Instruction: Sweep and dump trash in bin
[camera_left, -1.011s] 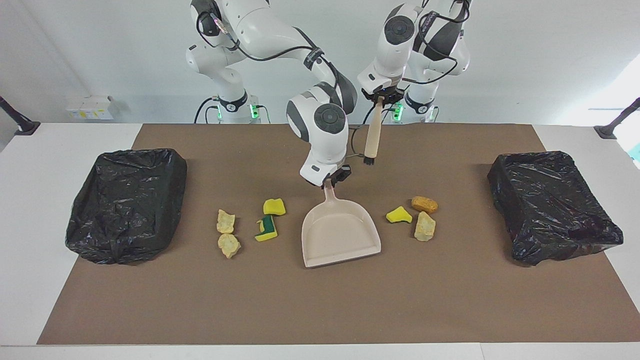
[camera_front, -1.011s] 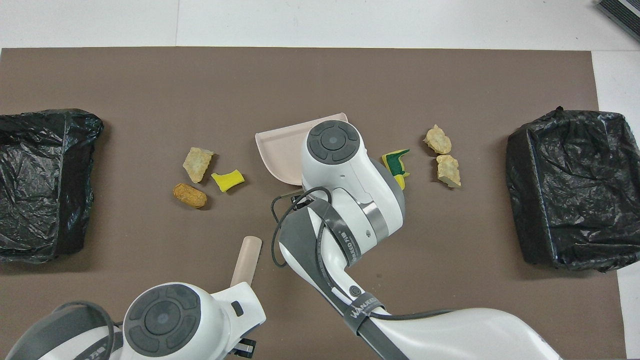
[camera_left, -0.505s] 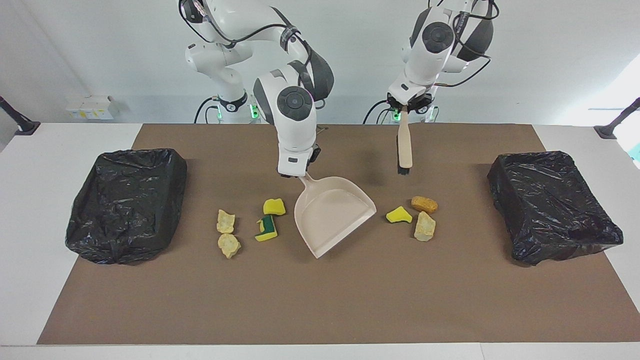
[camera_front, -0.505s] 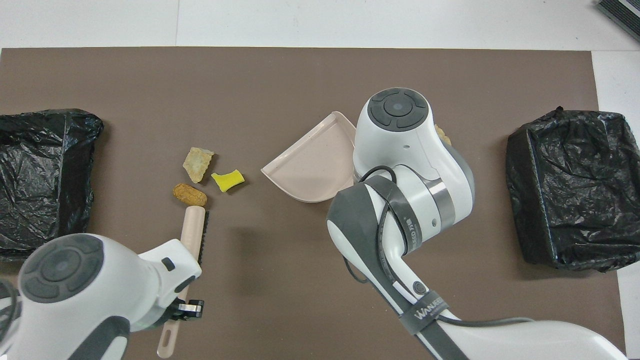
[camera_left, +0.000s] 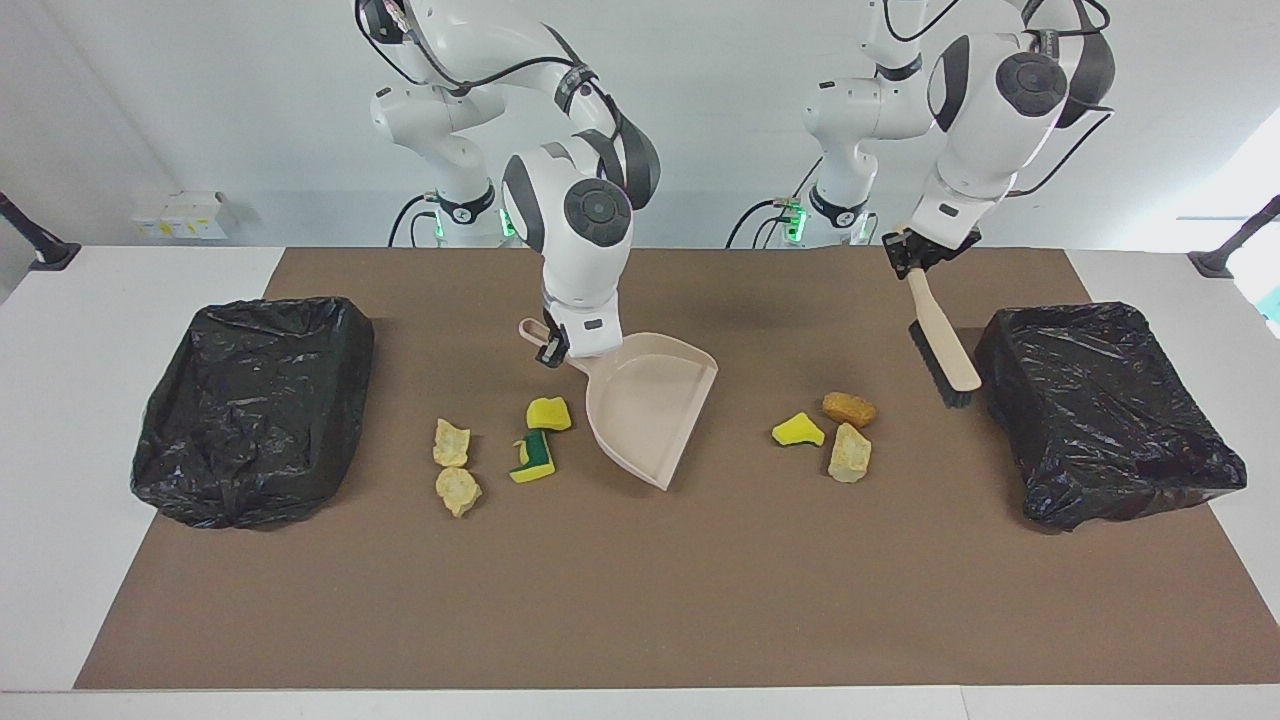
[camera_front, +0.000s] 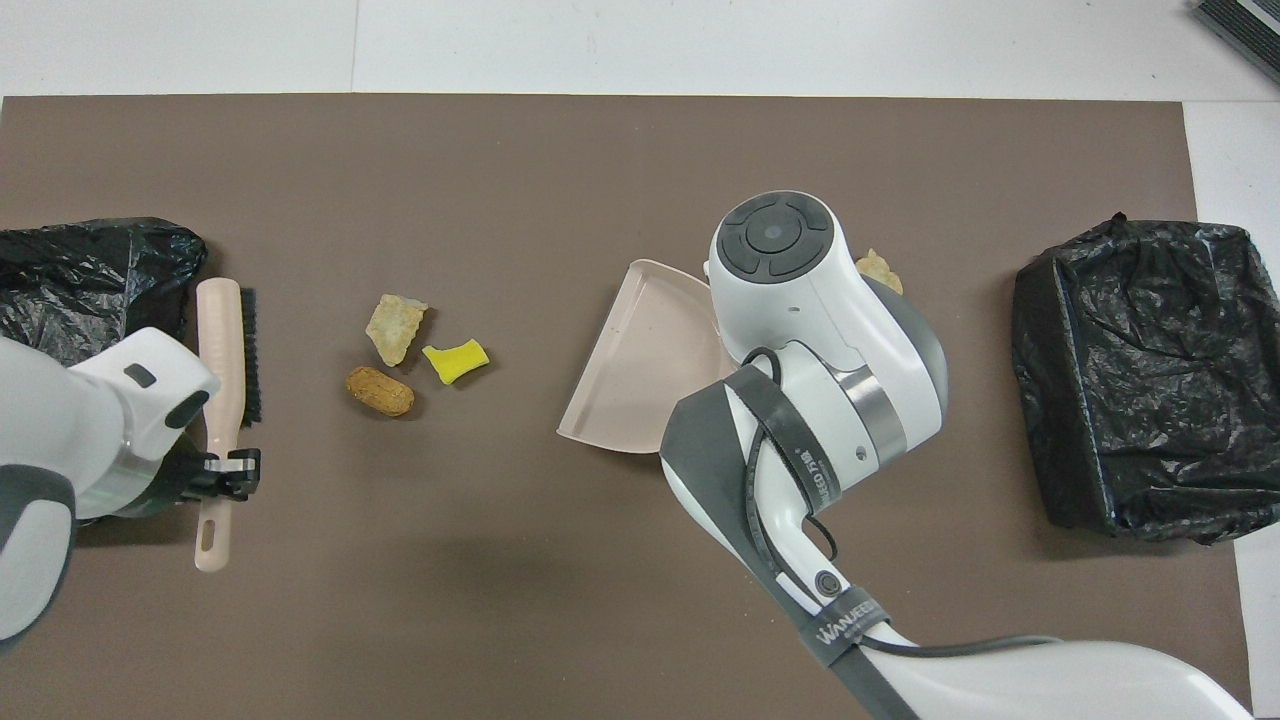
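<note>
My right gripper (camera_left: 552, 345) is shut on the handle of the beige dustpan (camera_left: 650, 405) (camera_front: 640, 370), whose open mouth faces the left arm's end of the table. Beside its mouth lie three pieces of trash: a yellow scrap (camera_left: 797, 430) (camera_front: 455, 360), an orange-brown lump (camera_left: 848, 408) (camera_front: 379, 390) and a beige lump (camera_left: 850, 453) (camera_front: 396, 328). My left gripper (camera_left: 915, 260) (camera_front: 225, 470) is shut on the beige brush (camera_left: 945, 345) (camera_front: 222, 340), which hangs slanted beside a black-bagged bin (camera_left: 1100, 410) (camera_front: 90, 290). By the dustpan's back lie a yellow sponge (camera_left: 548, 413), a yellow-and-green sponge (camera_left: 533, 458) and two beige lumps (camera_left: 451, 443).
A second black-bagged bin (camera_left: 250, 400) (camera_front: 1140, 370) stands at the right arm's end. Everything sits on a brown mat (camera_left: 640, 600). In the overhead view the right arm hides the sponges and all but one beige lump (camera_front: 878, 270).
The left arm swung the brush from mid-table out to the bin at its own end. The right gripper turned the dustpan so that its mouth faces the three scraps.
</note>
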